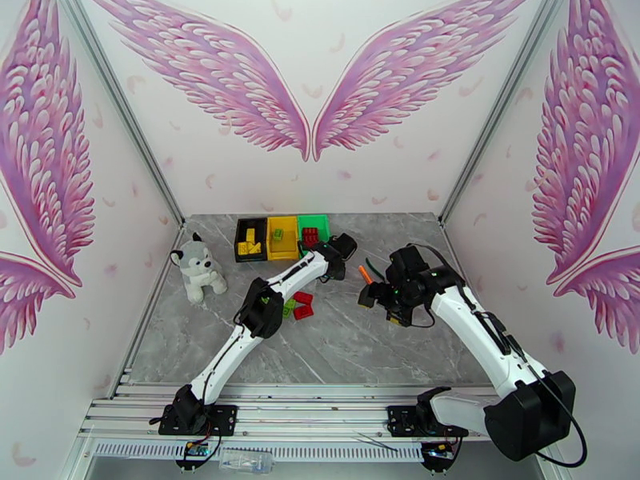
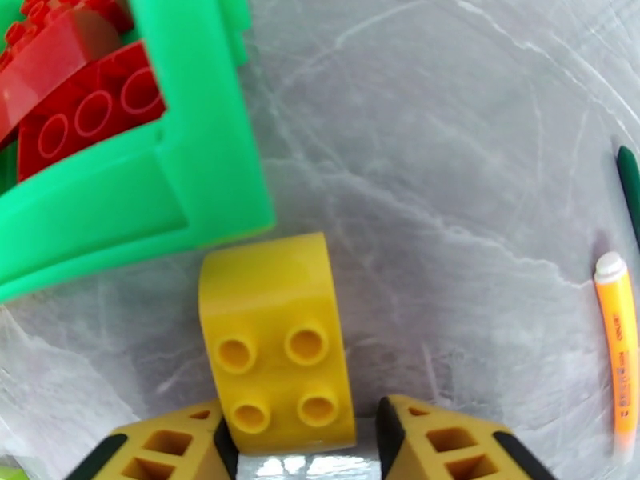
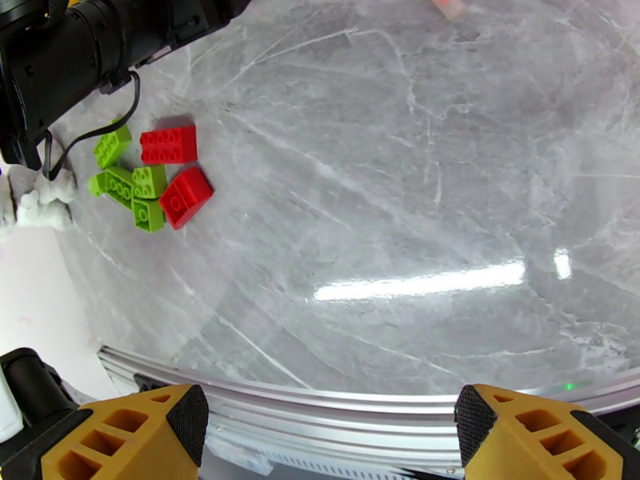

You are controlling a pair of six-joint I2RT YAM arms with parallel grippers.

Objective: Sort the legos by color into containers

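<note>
Left gripper point(image 2: 304, 432), fingers parted, straddles only the near end of the yellow studded plastic brick point(image 2: 272, 338) beside the green plastic bin point(image 2: 200, 170), so closing may twist it free; right gripper point(image 3: 328, 418) gapes empty.

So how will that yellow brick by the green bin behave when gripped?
Probably rigid: the yellow brick looks like hard moulded plastic, so the left gripper shouldn't deform it. Its glossy skin and rounded end may let it slip or twist. Lying flat, studs up, it would likely slide on the smooth table rather than roll.
</note>
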